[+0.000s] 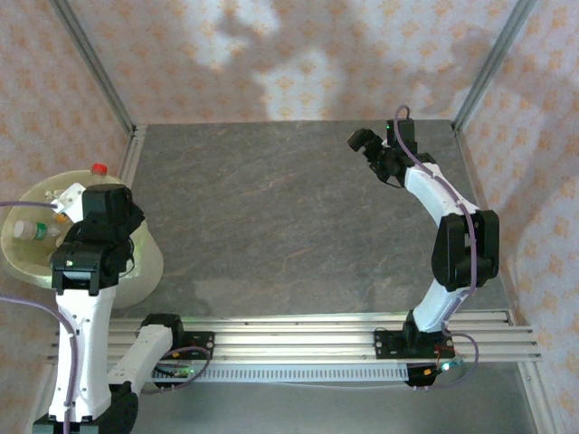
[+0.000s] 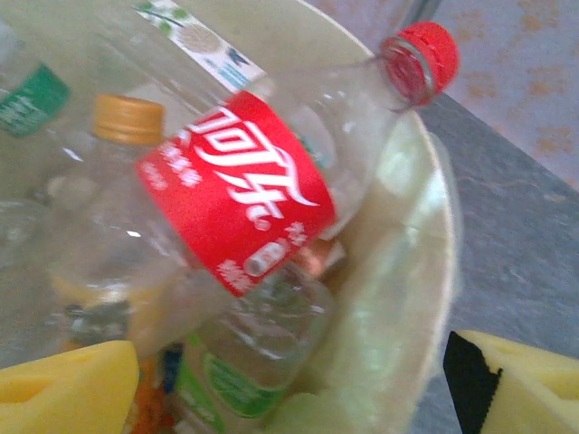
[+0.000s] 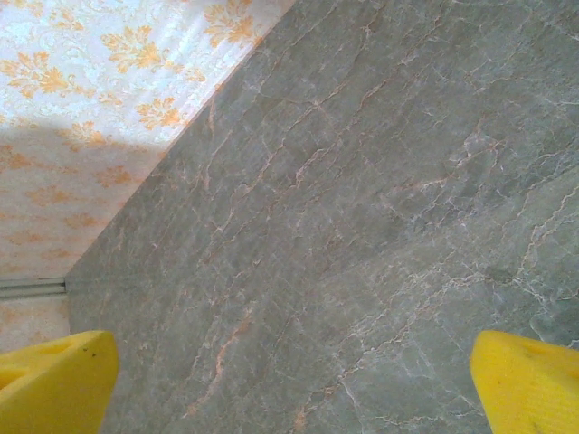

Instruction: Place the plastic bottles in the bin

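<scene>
The bin [image 1: 25, 268], a pale yellow-green tub, stands at the table's left edge with several plastic bottles in it. A red cola-labelled bottle [image 2: 235, 194] lies tilted on top, its red cap [image 2: 425, 54] over the rim [image 2: 425, 226]. Beside it are an orange-capped bottle [image 2: 127, 117] and a green-labelled one [image 2: 226, 380]. My left gripper [image 2: 294, 398] hovers over the bin [image 1: 107, 206], open, yellow fingers [image 2: 63, 393] wide apart and holding nothing. My right gripper [image 1: 366, 141] hangs open over bare table [image 3: 289, 389] at the far right.
The grey marbled table [image 1: 289, 226] spreads between the arms. Patterned walls and metal frame posts [image 1: 95, 68] close it in at the back and sides. A rail [image 1: 298, 339] with the arm bases runs along the near edge.
</scene>
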### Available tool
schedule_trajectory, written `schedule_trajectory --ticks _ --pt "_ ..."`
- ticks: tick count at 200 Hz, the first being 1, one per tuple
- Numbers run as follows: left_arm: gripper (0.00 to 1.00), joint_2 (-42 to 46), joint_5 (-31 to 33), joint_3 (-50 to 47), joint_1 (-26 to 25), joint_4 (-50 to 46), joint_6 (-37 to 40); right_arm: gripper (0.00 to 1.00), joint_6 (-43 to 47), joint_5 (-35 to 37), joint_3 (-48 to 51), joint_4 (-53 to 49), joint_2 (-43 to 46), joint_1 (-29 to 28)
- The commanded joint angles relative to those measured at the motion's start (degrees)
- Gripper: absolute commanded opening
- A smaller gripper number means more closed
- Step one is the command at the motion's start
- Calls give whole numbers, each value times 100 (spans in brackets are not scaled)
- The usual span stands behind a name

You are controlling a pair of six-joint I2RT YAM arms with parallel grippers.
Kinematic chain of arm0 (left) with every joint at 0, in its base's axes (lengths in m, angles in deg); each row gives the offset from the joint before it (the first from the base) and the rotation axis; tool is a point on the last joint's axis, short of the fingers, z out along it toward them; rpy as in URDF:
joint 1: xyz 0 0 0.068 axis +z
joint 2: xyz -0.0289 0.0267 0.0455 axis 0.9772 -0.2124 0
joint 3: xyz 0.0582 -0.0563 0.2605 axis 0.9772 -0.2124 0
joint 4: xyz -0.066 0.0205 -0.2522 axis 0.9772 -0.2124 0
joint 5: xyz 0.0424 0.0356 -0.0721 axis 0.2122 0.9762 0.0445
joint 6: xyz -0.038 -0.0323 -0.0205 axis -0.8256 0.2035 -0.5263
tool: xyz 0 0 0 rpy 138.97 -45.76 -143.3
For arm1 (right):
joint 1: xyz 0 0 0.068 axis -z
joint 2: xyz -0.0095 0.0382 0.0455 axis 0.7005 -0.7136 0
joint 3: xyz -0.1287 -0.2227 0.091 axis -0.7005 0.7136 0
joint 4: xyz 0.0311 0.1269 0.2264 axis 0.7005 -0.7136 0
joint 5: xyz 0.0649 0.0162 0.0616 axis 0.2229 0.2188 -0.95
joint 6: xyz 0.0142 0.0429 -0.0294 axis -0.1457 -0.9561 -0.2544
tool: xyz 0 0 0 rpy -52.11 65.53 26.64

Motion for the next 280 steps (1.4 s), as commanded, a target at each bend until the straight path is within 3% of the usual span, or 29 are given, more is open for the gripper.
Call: schedule_trajectory --ticks 1,52,103,148,171,192,225,255,280 --pt "89 20 -448 -66 53 244 -65 100 -2 -37 -127 -70 -23 34" --pt "94 234 -213 684 49 107 219 100 0 -54 -150 -86 -51 34" --pt "100 178 -2263 780 47 1588 750 100 1 11 1 21 118 34" --pt "100 -223 -3933 492 38 2934 661 99 345 483 211 -19 555 34" --pt "100 -596 -4320 474 -46 3405 482 99 505 770 391 -23 794 34" --pt "100 -1032 -4128 452 -542 3639 537 99 615 1003 527 -60 982 34" --pt "100 -1790 -3081 519 -1686 3837 1105 99 723 1745 909 113 1406 34" --pt "100 -2371 -2458 218 -2030 4568 1284 99 995 2745 1614 634 1968 34" --pt "100 -2783 -1360 165 -2167 4419 1766 99 1441 3829 2277 1011 2324 34"
